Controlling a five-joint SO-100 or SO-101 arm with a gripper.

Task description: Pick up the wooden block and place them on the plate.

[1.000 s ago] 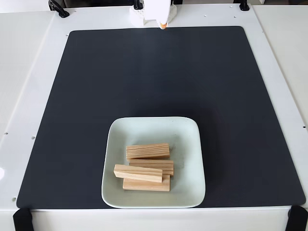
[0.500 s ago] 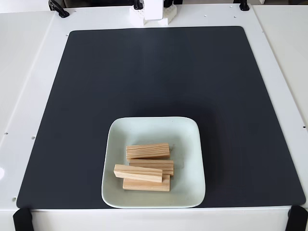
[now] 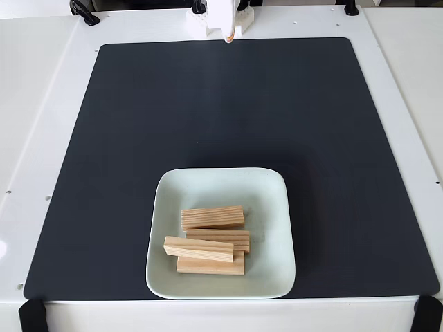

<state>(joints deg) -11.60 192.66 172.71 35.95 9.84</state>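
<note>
Small grooved light-wood blocks (image 3: 211,238), four as far as I can tell, lie piled inside the pale mint-green square plate (image 3: 266,187) on the black mat (image 3: 221,104), none left outside, so task looks done; white gripper (image 3: 228,38) sits at far edge, jaw state unreadable.

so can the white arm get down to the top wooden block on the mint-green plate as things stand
Probably yes: nothing stands on the black mat between the arm and the top light-wood block, which lies uncovered on the pale mint-green square plate.
</note>
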